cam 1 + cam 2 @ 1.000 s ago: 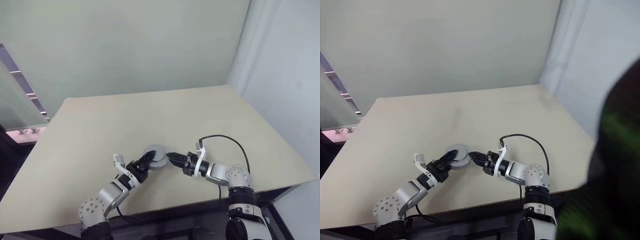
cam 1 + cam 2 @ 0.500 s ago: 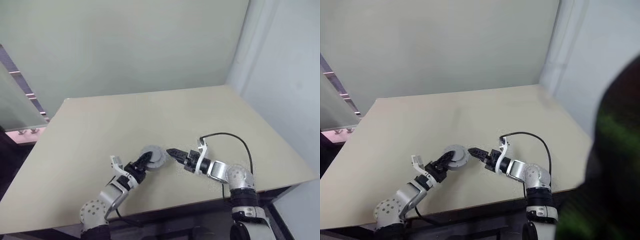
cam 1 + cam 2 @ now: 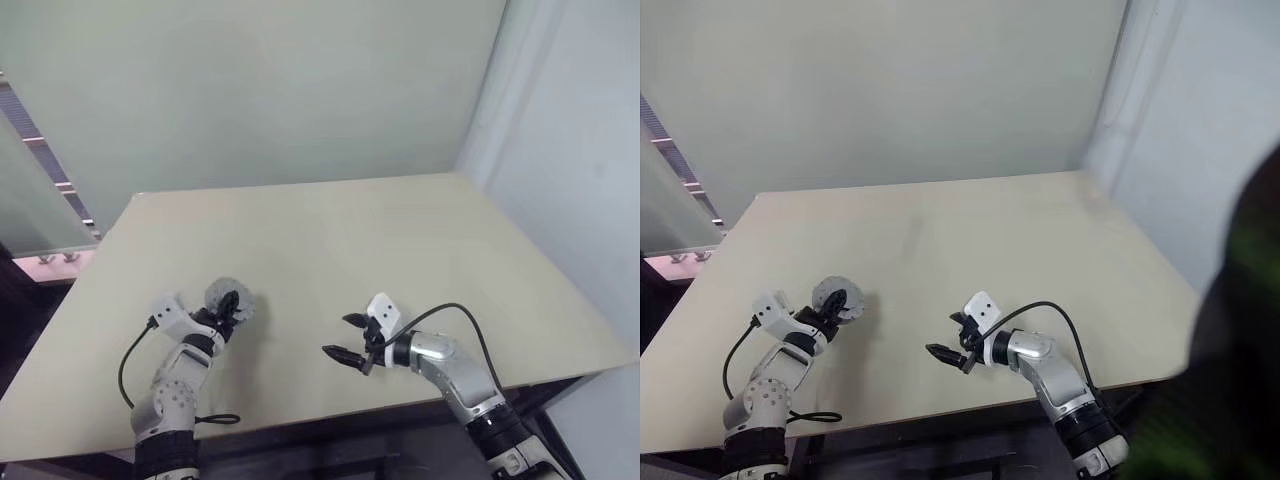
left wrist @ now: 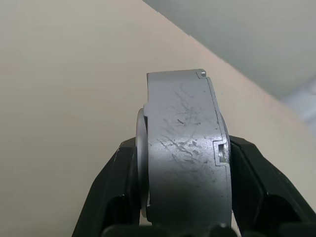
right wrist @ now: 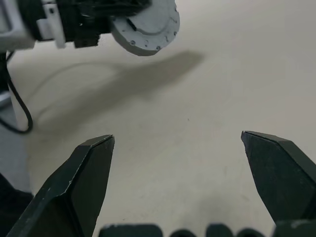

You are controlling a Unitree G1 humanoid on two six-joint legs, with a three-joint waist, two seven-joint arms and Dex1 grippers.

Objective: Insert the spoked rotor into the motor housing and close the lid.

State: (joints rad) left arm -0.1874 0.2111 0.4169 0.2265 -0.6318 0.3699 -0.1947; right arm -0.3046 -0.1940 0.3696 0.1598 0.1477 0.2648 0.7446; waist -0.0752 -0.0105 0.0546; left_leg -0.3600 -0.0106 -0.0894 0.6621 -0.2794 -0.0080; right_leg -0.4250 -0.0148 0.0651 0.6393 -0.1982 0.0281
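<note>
Left gripper carried motor housing toward table edge

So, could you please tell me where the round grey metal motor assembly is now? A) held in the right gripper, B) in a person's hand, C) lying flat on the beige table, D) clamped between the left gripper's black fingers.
D: the left gripper pinches the grey metal assembly by its two flat faces, while the right gripper stands open and empty over the table.
</note>
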